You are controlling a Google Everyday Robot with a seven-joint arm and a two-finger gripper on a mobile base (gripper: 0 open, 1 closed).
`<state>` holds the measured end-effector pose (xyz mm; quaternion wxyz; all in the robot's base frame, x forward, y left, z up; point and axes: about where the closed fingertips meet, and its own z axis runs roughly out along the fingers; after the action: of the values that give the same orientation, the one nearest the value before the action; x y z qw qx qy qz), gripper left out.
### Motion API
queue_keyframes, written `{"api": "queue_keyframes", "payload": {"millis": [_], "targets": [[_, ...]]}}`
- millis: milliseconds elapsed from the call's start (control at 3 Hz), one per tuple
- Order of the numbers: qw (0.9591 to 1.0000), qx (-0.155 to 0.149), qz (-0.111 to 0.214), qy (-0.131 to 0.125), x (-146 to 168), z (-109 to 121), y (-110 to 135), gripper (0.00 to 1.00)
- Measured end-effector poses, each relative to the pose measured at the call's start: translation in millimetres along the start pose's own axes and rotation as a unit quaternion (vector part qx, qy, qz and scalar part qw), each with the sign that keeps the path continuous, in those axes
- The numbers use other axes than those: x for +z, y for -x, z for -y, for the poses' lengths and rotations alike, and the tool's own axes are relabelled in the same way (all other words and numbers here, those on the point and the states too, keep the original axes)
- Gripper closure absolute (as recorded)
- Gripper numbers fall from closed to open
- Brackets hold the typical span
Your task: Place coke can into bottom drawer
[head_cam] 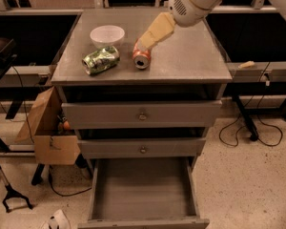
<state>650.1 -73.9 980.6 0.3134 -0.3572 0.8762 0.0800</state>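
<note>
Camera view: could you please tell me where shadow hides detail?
In the camera view, the cabinet top is evenly lit, showing the coke can and the gripper above it, partly covering it; the bottom drawer is dim yet readable; gaps above the upper drawers are black.

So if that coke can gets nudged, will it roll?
Probably: the coke can lies on its side on the cabinet top, so it may roll. It looks undented, likely rigid enough to grip. The gripper is still well above it.
</note>
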Motion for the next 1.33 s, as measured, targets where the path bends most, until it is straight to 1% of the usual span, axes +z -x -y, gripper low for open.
{"api": "queue_keyframes", "payload": {"millis": [333, 667, 1000, 1333], "targets": [[1.0000, 0.000, 0.000, 0.000, 0, 0, 0, 0.00], [0.9999, 0.010, 0.005, -0.001, 5, 1, 2, 0.00], [0.9977, 0.066, 0.012, -0.005, 55, 11, 13, 0.00], [0.9942, 0.107, 0.010, -0.011, 88, 17, 15, 0.00]]}}
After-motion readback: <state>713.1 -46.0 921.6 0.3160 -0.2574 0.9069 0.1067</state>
